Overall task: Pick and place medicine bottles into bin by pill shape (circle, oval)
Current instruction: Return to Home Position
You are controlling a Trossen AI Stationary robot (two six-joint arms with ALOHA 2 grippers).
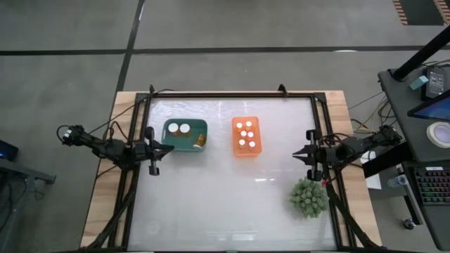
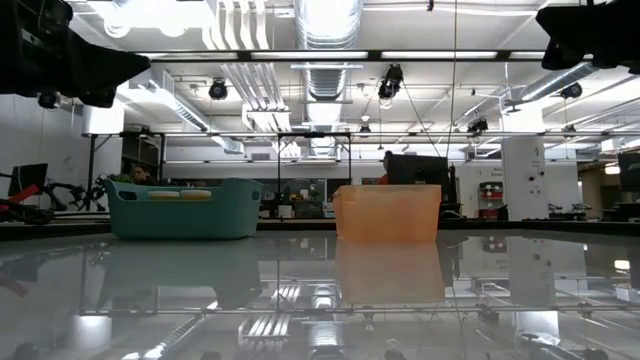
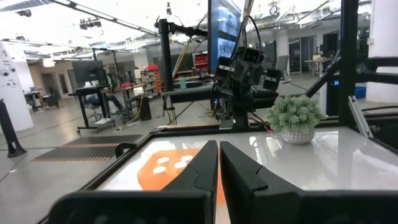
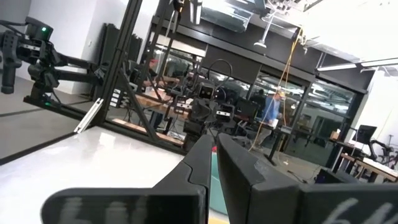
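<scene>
While both arms waited at the counter's (image 1: 225,204) side edges, the left gripper (image 1: 169,147) was clenched on nothing just beside the green bin (image 1: 204,123). The right gripper (image 1: 296,155), likewise clenched and empty, sat near the plant (image 1: 309,197). Six medicine bottles (image 1: 246,133) stood in the orange bin (image 1: 246,154); the green bin held two upright and one lying.

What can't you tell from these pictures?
Pill shapes: in the high view the medicine bottles show only tiny white caps.
Bin contents in the low view: the walls of the green bin and orange bin mostly hide them.
Part of the orange bin in the left wrist view: the left gripper covers it.
</scene>
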